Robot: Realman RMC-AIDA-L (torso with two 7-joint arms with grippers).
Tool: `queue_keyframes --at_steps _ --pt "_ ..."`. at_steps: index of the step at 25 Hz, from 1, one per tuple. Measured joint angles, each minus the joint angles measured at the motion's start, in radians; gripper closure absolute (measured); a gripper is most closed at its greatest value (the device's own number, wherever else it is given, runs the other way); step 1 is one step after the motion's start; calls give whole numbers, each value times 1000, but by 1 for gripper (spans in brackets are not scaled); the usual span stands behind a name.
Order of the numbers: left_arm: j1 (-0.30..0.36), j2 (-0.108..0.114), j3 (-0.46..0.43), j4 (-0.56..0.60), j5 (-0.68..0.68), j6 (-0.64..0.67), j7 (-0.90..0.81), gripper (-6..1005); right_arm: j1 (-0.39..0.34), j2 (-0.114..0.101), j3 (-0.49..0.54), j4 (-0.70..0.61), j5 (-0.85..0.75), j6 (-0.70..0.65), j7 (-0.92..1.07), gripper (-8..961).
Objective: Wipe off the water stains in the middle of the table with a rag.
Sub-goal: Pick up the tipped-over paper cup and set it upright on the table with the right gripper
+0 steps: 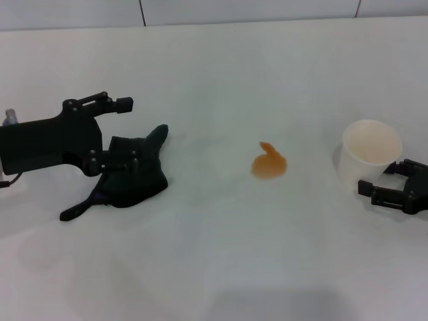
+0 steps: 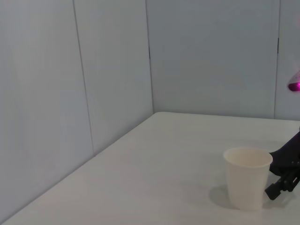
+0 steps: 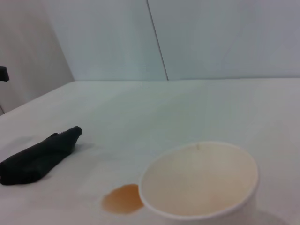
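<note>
The water stains (image 1: 269, 165) are a small orange blot in the middle of the white table (image 1: 214, 267); the blot also shows in the right wrist view (image 3: 123, 198). The dark rag (image 1: 134, 175) lies crumpled to its left with a pointed corner toward the blot, and it also shows in the right wrist view (image 3: 40, 157). My left gripper (image 1: 97, 160) is open, well above the rag's left part, with its fingers spread to either side. My right gripper (image 1: 391, 182) is open at the right edge, beside the white cup.
An empty white paper cup (image 1: 371, 150) stands upright right of the blot, touching or almost touching my right gripper; it also shows in the left wrist view (image 2: 247, 177). Grey wall panels (image 1: 200, 10) run along the table's far edge.
</note>
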State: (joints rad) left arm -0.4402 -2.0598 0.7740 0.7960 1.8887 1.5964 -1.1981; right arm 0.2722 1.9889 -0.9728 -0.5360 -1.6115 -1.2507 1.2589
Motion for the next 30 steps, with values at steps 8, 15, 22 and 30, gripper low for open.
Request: queue_keyframes --at_steps 8,15,22,30 --pt "-3 1 -9 0 -1 1 -1 110 -31 1 0 -62 5 -42 23 101" --pt "-3 1 -9 0 -1 -1 -1 110 -42 0 -2 -76 6 -91 39 103" --pt "-3 2 -9 0 -1 -1 -2 110 -108 8 0 -176 7 -167 67 105" --pt "-5 2 -9 0 0 -5 0 109 -176 16 2 -290 15 -188 98 107"
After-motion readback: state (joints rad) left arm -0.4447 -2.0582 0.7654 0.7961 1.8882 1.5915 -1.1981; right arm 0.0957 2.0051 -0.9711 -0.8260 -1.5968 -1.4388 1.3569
